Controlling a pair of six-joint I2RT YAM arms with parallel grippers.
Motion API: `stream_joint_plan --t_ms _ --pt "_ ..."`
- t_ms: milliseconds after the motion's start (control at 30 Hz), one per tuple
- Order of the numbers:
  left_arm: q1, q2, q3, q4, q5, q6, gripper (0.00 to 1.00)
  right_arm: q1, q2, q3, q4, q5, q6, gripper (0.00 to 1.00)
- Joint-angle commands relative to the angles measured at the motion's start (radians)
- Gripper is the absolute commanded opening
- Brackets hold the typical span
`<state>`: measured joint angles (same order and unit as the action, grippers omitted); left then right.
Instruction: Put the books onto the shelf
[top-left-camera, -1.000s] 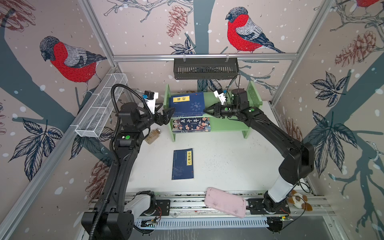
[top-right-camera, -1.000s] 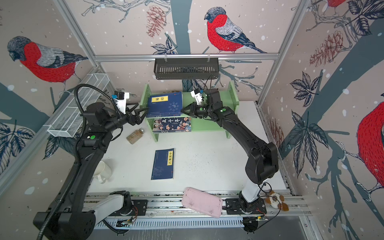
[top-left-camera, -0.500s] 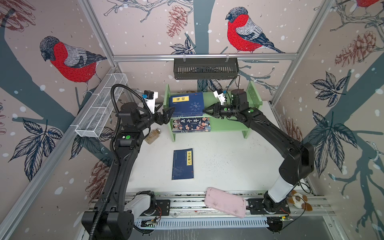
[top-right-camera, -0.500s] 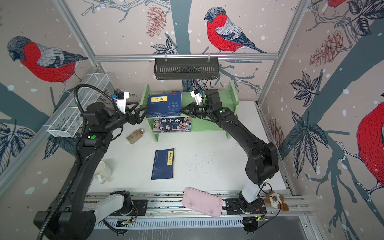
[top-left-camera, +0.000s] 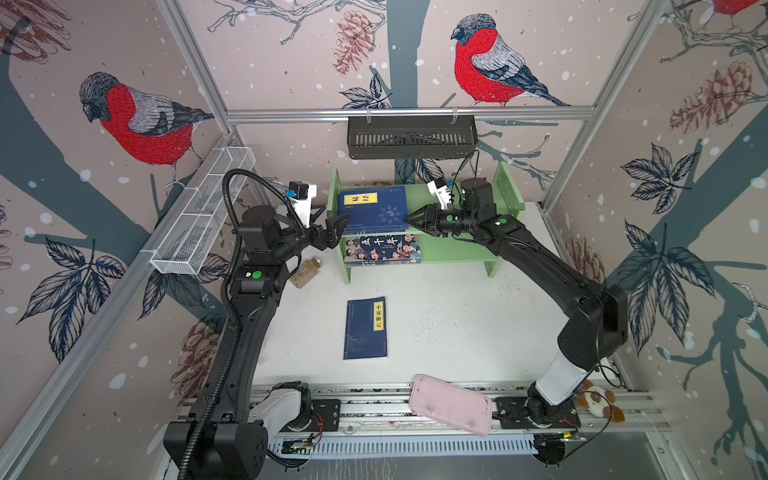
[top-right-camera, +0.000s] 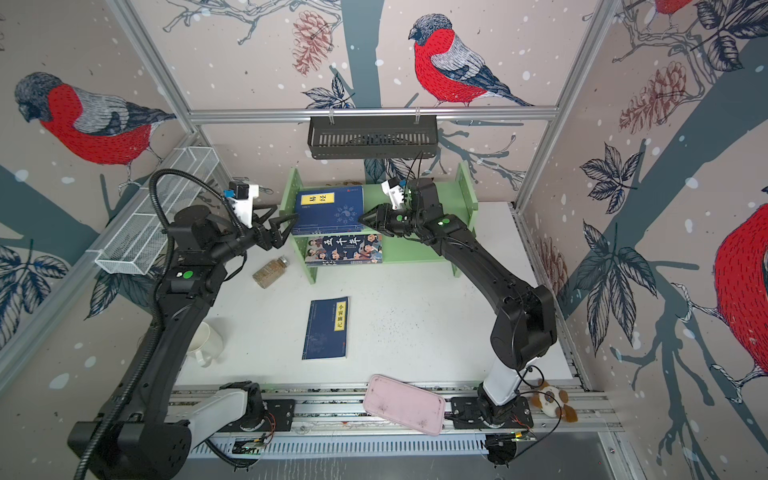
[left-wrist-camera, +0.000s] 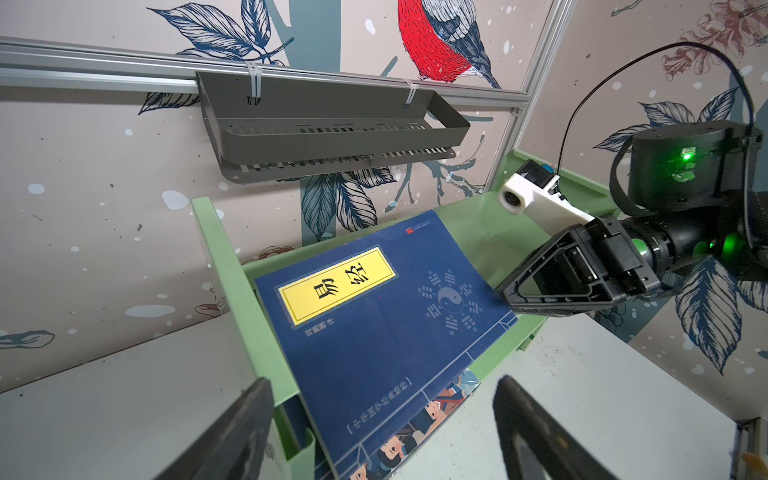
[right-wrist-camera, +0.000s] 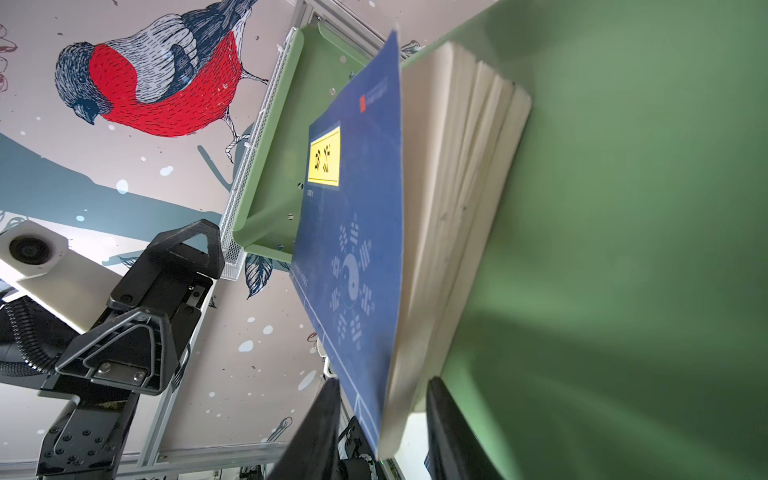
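Note:
The light green shelf (top-left-camera: 465, 249) (top-right-camera: 419, 253) stands at the back of the table. A stack of navy books (top-left-camera: 372, 208) (left-wrist-camera: 374, 332) (right-wrist-camera: 353, 208) with a yellow label lies flat on its top tier. The cartoon book (top-left-camera: 382, 249) lies on the lower tier. One more navy book (top-left-camera: 365, 328) (top-right-camera: 326, 328) lies flat on the table. My right gripper (top-left-camera: 409, 218) (right-wrist-camera: 380, 386) is open, one jaw on each side of the stack's right corner, with small gaps. Beside the shelf's left panel, my left gripper (top-left-camera: 336, 226) (left-wrist-camera: 382, 390) is open and empty.
A black slotted basket (top-left-camera: 411, 137) hangs on the back wall above the shelf. A white wire mesh basket (top-left-camera: 203, 220) runs along the left wall. A jar (top-left-camera: 305, 272) lies left of the shelf, near a white mug (top-right-camera: 205, 343). A pink tray (top-left-camera: 451, 409) and a plush toy (top-left-camera: 598, 405) sit on the front rail.
My right gripper's jaws have parted from the corner of the navy stack on the top tier. Neither arm has visibly shifted, and the left gripper stays open.

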<state>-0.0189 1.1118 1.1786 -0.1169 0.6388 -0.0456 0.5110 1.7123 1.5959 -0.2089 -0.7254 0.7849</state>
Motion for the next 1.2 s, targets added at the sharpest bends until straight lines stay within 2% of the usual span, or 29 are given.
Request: stream_joint_plan --t_ms 0,233,367,533,900,1100,1167 --pt "-0.002 -0.007 -0.002 -0.001 -0.034 0.073 0.83 0.000 -0.005 0.014 -0.026 0.037 -0.037 0.41" --pt "-0.002 -0.049 -0.039 -0.086 -0.163 0.268 0.83 -0.006 -0.045 0.028 -0.042 0.100 -0.085 0.41" --pt "-0.004 -0.067 -0.078 -0.098 -0.200 0.326 0.82 -0.009 -0.060 0.029 -0.024 0.115 -0.089 0.40" --pt "-0.004 -0.072 -0.122 -0.076 -0.213 0.335 0.80 -0.008 -0.028 0.050 0.009 0.066 -0.073 0.37" --pt "-0.004 -0.056 -0.175 -0.003 -0.183 0.355 0.81 0.001 0.023 0.086 0.009 0.063 -0.075 0.33" --pt "-0.005 -0.040 -0.197 0.016 -0.164 0.348 0.75 0.003 0.054 0.120 -0.021 0.064 -0.094 0.29" --pt "-0.005 -0.035 -0.199 0.024 -0.162 0.343 0.75 0.003 0.062 0.126 -0.024 0.061 -0.096 0.26"
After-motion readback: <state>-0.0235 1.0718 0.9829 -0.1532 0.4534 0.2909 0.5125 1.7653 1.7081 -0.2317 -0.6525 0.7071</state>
